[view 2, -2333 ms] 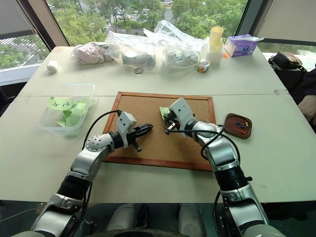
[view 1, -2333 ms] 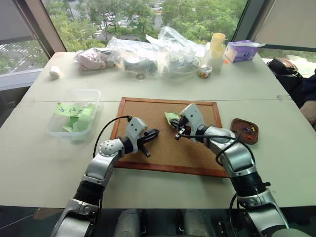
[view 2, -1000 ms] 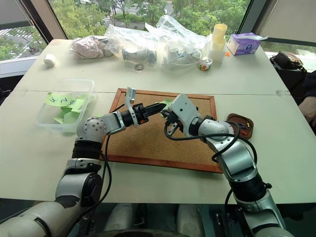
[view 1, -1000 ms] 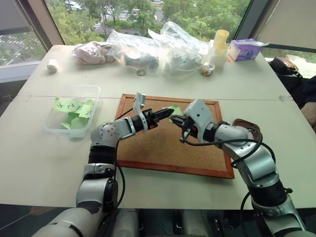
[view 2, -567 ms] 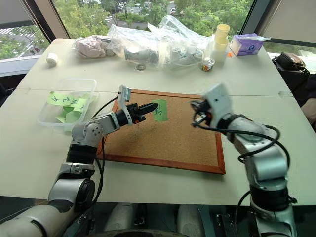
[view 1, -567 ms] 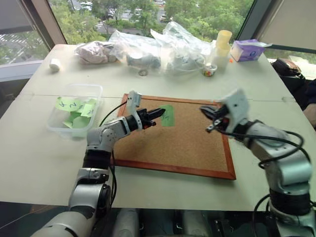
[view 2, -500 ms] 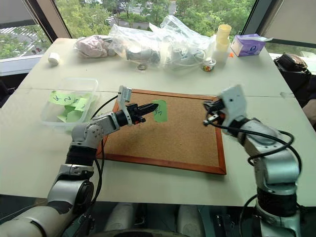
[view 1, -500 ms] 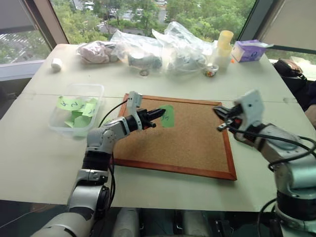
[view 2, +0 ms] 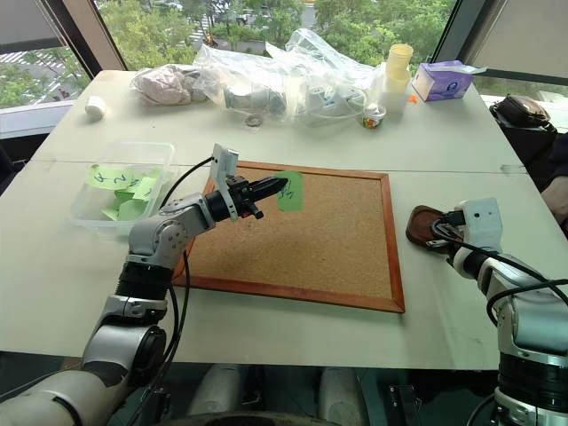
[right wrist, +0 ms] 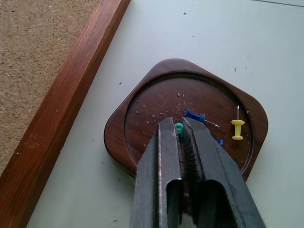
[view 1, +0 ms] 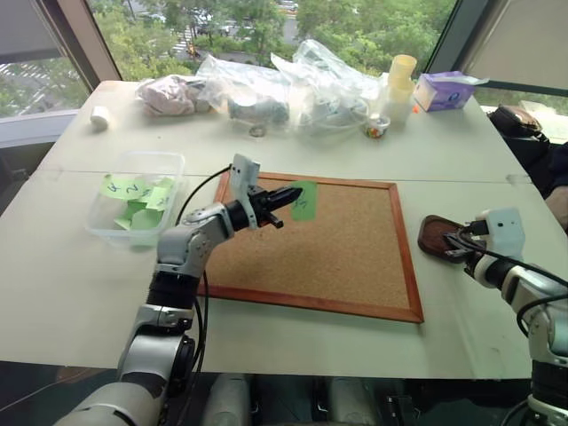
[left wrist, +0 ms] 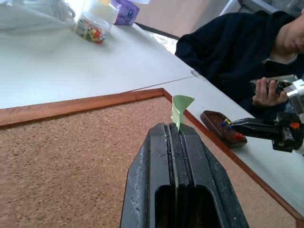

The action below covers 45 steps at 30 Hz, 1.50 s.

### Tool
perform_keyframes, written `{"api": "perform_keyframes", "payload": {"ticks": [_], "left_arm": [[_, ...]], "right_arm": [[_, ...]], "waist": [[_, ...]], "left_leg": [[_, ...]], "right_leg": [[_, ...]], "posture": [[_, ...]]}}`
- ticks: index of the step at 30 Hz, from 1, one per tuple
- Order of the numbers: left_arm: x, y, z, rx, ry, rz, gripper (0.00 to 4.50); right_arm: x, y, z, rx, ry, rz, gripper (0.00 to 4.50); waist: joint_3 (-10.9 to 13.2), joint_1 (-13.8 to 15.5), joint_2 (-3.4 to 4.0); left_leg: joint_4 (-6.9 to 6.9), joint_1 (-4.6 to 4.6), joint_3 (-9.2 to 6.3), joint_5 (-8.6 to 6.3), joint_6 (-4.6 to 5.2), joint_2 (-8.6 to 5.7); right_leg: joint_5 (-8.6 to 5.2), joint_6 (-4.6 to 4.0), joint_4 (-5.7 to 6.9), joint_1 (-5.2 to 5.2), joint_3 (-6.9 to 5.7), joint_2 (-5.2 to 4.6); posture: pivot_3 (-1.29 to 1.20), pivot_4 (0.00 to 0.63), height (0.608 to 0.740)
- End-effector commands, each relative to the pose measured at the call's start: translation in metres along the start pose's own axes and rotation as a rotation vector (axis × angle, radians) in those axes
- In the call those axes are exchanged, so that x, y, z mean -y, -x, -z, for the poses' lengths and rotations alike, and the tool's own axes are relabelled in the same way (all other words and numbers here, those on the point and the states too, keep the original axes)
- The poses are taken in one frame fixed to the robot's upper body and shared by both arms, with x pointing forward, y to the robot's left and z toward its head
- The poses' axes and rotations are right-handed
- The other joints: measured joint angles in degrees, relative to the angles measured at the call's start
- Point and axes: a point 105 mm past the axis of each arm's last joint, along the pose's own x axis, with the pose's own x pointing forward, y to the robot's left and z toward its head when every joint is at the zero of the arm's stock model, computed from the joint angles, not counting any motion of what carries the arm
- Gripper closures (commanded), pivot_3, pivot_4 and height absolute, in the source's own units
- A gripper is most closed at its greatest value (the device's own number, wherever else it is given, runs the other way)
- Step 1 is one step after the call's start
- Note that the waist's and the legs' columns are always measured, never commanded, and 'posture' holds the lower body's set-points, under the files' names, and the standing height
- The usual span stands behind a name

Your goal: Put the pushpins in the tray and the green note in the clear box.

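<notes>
big pale surface stretches out in front, and on it the wood-framed cork board sits dead centre, with bulging clear bags heaped along the far edge by the window. out on the left of the surface, well apart from the board, the clear box holds several green slips. left end effector hovers over the board's far edge, fingers pressed tight together on the green note, which is pinched by one edge and stands up off the cork, slightly curled. over on the right, just beside the board's frame, the tray rests on the surface, and the right end effector is right above it, fingers parted just a crack with a green pushpin at its tips; whether that one is gripped or loose, i cannot tell. more pushpins lie in the tray, one yellow, a couple blue. in the left wrist view a person in a dark top sits beyond the surface.
</notes>
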Motion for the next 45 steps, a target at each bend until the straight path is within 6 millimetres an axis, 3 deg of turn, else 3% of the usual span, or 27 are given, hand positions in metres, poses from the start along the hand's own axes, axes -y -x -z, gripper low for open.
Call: {"api": "perform_keyframes", "payload": {"ticks": [1, 5, 9, 15, 20, 23, 25, 28, 32, 33, 35, 37, 41, 45], "left_arm": [[0.007, 0.001, -0.013, 0.039, -0.07, 0.018, 4.5], [0.005, 0.005, -0.018, 0.054, -0.128, -0.014, 4.5], [0.0, 0.011, -0.031, 0.097, -0.178, -0.075, 4.5], [-0.027, 0.033, -0.065, 0.234, -0.235, -0.334, 4.5], [-0.053, 0.079, -0.1, 0.387, -0.224, -0.625, 4.5], [-0.07, 0.126, -0.117, 0.479, -0.201, -0.85, 4.5], [-0.075, 0.148, -0.119, 0.495, -0.215, -0.943, 4.5], [-0.084, 0.174, -0.107, 0.464, -0.208, -1.05, 4.5], [-0.09, 0.183, -0.09, 0.407, -0.195, -1.084, 4.5], [-0.091, 0.185, -0.087, 0.402, -0.188, -1.087, 3.82], [-0.093, 0.185, -0.082, 0.389, -0.176, -1.076, 3.12], [-0.092, 0.186, -0.08, 0.377, -0.165, -1.053, 2.1], [-0.077, 0.178, -0.089, 0.391, -0.155, -0.909, 0.22], [-0.057, 0.161, -0.096, 0.354, -0.164, -0.723, 0.22]], "right_arm": [[0.009, 0.005, -0.018, 0.053, 0.042, 0.032, 2.21], [0.011, 0.011, -0.027, 0.078, 0.047, 0.028, 0.1], [0.003, 0.015, -0.041, 0.118, 0.05, -0.018, 0.04], [-0.024, 0.016, -0.068, 0.189, 0.063, -0.16, 0.04], [-0.065, 0.016, -0.086, 0.241, 0.094, -0.367, 0.04], [-0.081, 0.008, -0.087, 0.234, 0.111, -0.43, 0.04], [-0.088, 0.003, -0.087, 0.227, 0.123, -0.455, 0.04], [-0.094, -0.002, -0.089, 0.229, 0.131, -0.482, 0.04], [-0.096, -0.006, -0.091, 0.229, 0.14, -0.493, 0.04], [-0.097, -0.007, -0.091, 0.23, 0.14, -0.495, 0.0], [-0.098, -0.008, -0.091, 0.228, 0.154, -0.499, 0.0], [-0.098, -0.009, -0.091, 0.228, 0.155, -0.499, 0.0], [-0.096, -0.008, -0.09, 0.226, 0.155, -0.493, 0.0], [-0.094, -0.006, -0.087, 0.221, 0.153, -0.487, 0.0]], "waist": [[0.0, 0.1, 0.0], [0.0, 0.1, 0.0], [0.0, 0.1, 0.0], [0.0, 0.1, 0.0], [0.0, 0.1, -0.01], [0.0, 0.0, -0.03], [0.0, 0.1, -0.02], [0.0, 0.2, -0.02], [0.0, 0.3, -0.04], [0.0, 0.3, -0.05], [0.0, 0.2, -0.05], [0.0, 0.1, -0.05], [0.0, 0.0, -0.05], [0.0, 0.0, -0.05]], "left_leg": [[0.0, 0.0, 0.0, 0.0, 0.0, 0.0], [0.01, 0.0, -0.01, 0.0, 0.0, -0.01], [0.01, 0.01, -0.02, 0.0, 0.0, 0.0], [0.02, 0.04, -0.03, 0.0, 0.0, 0.02], [0.02, 0.05, -0.12, 0.0, 0.0, 0.05], [0.04, 0.04, -0.15, 0.0, 0.01, 0.05], [0.04, 0.04, -0.19, 0.0, 0.01, 0.05], [0.04, 0.05, -0.12, 0.0, 0.01, 0.04], [0.08, 0.04, -0.13, 0.0, 0.01, 0.01], [0.09, 0.03, -0.15, 0.0, 0.01, 0.01], [0.1, 0.04, -0.15, 0.0, 0.01, 0.01], [0.1, 0.04, -0.14, 0.0, 0.01, 0.01], [0.1, 0.05, -0.12, 0.0, 0.0, 0.03], [0.1, 0.05, -0.12, 0.0, 0.0, 0.05]], "right_leg": [[0.0, 0.0, 0.0, 0.0, 0.0, 0.0], [0.0, 0.0, -0.01, 0.03, 0.0, -0.01], [0.0, 0.0, -0.01, 0.04, 0.0, 0.0], [0.0, 0.0, 0.0, 0.06, 0.0, 0.0], [0.0, 0.0, 0.01, 0.07, 0.0, 0.01], [0.0, 0.0, 0.0, 0.09, 0.0, -0.01], [0.0, 0.0, 0.01, 0.08, -0.01, -0.02], [0.0, 0.0, 0.02, 0.1, -0.01, -0.03], [0.0, 0.0, 0.01, 0.16, -0.08, -0.05], [0.0, 0.0, 0.01, 0.18, -0.1, -0.05], [0.0, 0.0, 0.01, 0.18, -0.11, -0.04], [0.0, 0.0, 0.01, 0.18, -0.11, -0.03], [0.0, 0.0, 0.02, 0.17, -0.11, -0.01], [0.0, 0.0, 0.02, 0.17, -0.11, -0.01]], "posture": [[0.0, 0.15, 0.74], [0.0, 0.15, 0.74], [0.0, 0.15, 0.74], [0.0, 0.15, 0.74], [0.0, 0.15, 0.74], [0.0, 0.15, 0.74], [0.0, 0.15, 0.74], [0.0, 0.15, 0.74], [0.0, 0.15, 0.74], [0.0, 0.15, 0.74], [0.0, 0.15, 0.74], [0.0, 0.15, 0.74], [0.0, 0.15, 0.74], [0.0, 0.15, 0.74]]}}
